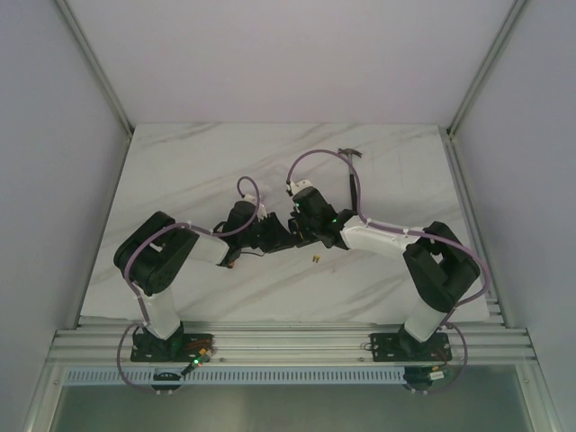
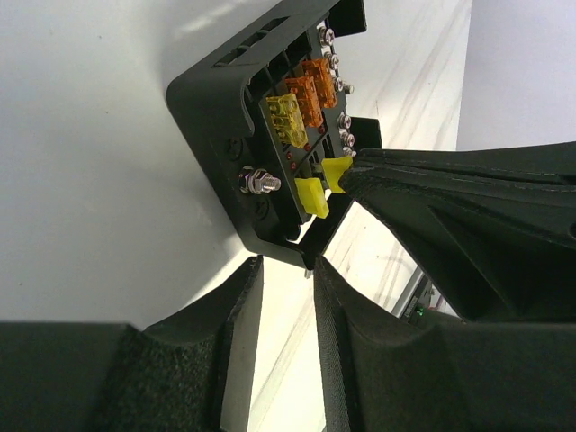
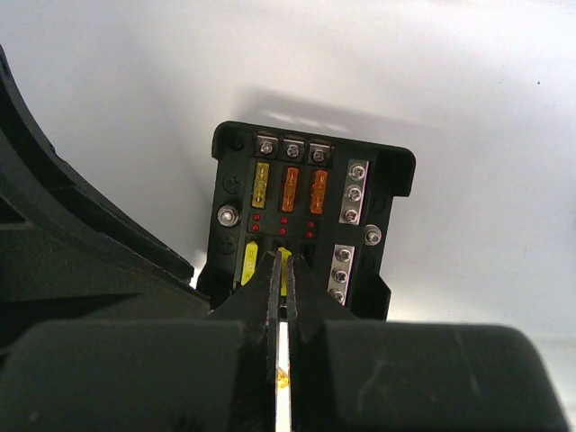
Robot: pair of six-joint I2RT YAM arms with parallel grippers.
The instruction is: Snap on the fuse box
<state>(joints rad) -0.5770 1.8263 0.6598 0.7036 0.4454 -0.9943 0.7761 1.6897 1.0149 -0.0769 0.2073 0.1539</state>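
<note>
**Right fingers pinch a fuse at the open fuse box; left fingers wait at its corner**

The right fingers (image 3: 270, 288) are pressed together on a yellow fuse (image 3: 283, 261), with only a sliver of it showing between the tips. That fuse stands in the middle slot of the lower row of the fuse box (image 3: 396, 175). Just beside it in the same row sits a second yellow fuse (image 3: 250, 261). The upper row holds one yellow fuse (image 3: 261, 184) and two orange fuses (image 3: 303, 189). Silver screws (image 3: 353, 193) line the top edge and the right side of the box.

The left fingers (image 2: 245, 283) stand partly apart, and the pale surface shows through the gap with nothing between them. A lower corner of the fuse box (image 2: 211, 99) sits right at their tips; whether it touches them cannot be told. In the left wrist view the right fingers (image 2: 378, 175) reach in from the right onto the fuse.

The box is black with its top open. It lies on the marbled white surface (image 1: 198, 162) near the middle, where the two arms meet, and from above they hide most of it. A small yellow piece (image 1: 315, 260) lies loose on the surface just nearer the bases. The left arm (image 1: 171, 252) and the right arm (image 1: 432, 261) both bend inward from their mounts at the near edge.
</note>
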